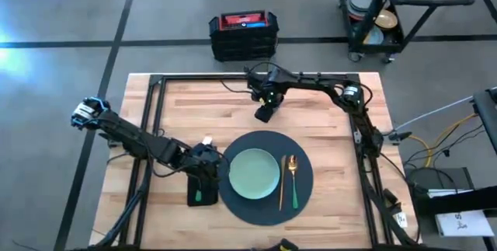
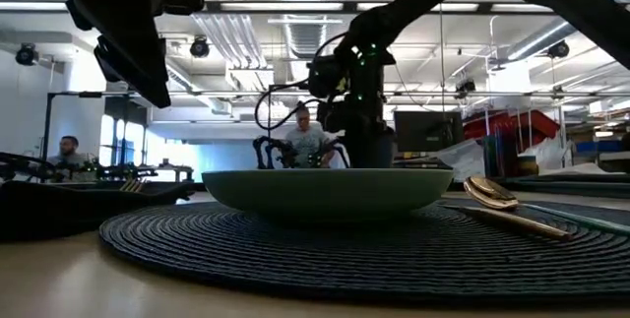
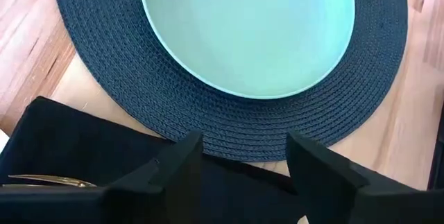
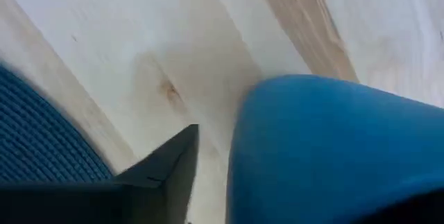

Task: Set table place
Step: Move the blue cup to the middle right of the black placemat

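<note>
1. The place setting is mostly laid. The placemat point(image 1: 264, 202) lies on the worktop point(image 1: 178, 111) near its front edge, with the plate point(image 1: 254, 174) on it, a little to the left of the mat's middle.
2. On the mat, just to the right of the plate, lie a gold-brown knife point(image 1: 283, 179) and a green-handled gold spoon, side by side and pointing front to back.
3. The napkin point(image 1: 199, 191) lies on the worktop touching the mat's left edge; the left wrist view shows a gold utensil tip point(image 3: 48, 180) resting on it.
4. The left end effector point(image 1: 208, 165) hangs low over the napkin. Its fingers point(image 3: 182, 165) are spread apart and hold nothing. I judge that its share of the job, napkin and cutlery, is about finished.
5. The right end effector point(image 1: 264, 113) is over bare wood behind the mat, well apart from the plate. Its wrist view shows the blue cup point(image 4: 333, 148) filling the space beside one finger point(image 4: 170, 165), so it appears closed on the cup. Whether the cup touches the wood I cannot tell.
6. The step in hand is therefore placing the cup, the last missing piece.
7. The next move calls for lowering the cup upright onto the wood behind the mat, towards its right side, then opening the fingers and lifting straight up so the cup is not tipped.
</note>
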`<act>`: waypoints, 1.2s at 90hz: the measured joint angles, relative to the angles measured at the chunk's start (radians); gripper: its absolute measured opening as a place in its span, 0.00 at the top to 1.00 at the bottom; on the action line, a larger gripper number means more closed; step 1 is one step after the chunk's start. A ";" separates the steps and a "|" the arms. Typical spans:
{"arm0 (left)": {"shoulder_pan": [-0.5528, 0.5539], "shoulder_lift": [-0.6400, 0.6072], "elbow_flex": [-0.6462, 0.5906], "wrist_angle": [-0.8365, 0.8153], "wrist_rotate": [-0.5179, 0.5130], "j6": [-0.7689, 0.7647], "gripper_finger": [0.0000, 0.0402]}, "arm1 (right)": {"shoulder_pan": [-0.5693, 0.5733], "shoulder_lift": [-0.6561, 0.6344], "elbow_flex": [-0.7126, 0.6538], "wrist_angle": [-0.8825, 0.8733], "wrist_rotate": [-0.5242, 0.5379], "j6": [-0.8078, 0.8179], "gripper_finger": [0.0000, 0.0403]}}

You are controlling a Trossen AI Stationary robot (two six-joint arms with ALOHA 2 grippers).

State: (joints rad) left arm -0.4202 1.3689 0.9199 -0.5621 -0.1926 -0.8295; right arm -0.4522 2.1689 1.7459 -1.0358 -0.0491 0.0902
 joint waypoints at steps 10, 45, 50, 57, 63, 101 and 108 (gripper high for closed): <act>-0.002 0.000 0.000 0.000 0.000 0.000 0.56 | 0.002 -0.033 -0.001 -0.008 0.000 0.001 0.92; -0.005 0.000 -0.019 -0.002 0.000 0.009 0.65 | 0.105 -0.376 -0.142 -0.223 0.023 0.088 1.00; -0.006 0.000 -0.022 -0.002 0.000 0.008 0.67 | 0.135 -0.452 -0.227 -0.217 0.024 0.142 1.00; -0.007 0.000 -0.025 0.004 0.000 0.007 0.68 | 0.192 -0.562 -0.356 -0.201 0.023 0.244 1.00; -0.007 0.000 -0.026 0.004 0.000 0.013 0.70 | 0.252 -0.648 -0.468 -0.190 0.006 0.334 1.00; -0.006 0.000 -0.026 0.028 0.000 0.069 0.75 | 0.487 -0.829 -0.797 -0.026 0.086 0.744 1.00; -0.005 0.000 -0.026 0.029 0.000 0.069 0.75 | 0.485 -0.825 -0.812 -0.023 0.104 0.746 1.00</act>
State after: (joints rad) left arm -0.4255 1.3689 0.8936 -0.5327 -0.1925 -0.7605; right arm 0.0326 1.3441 0.9338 -1.0591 0.0550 0.8364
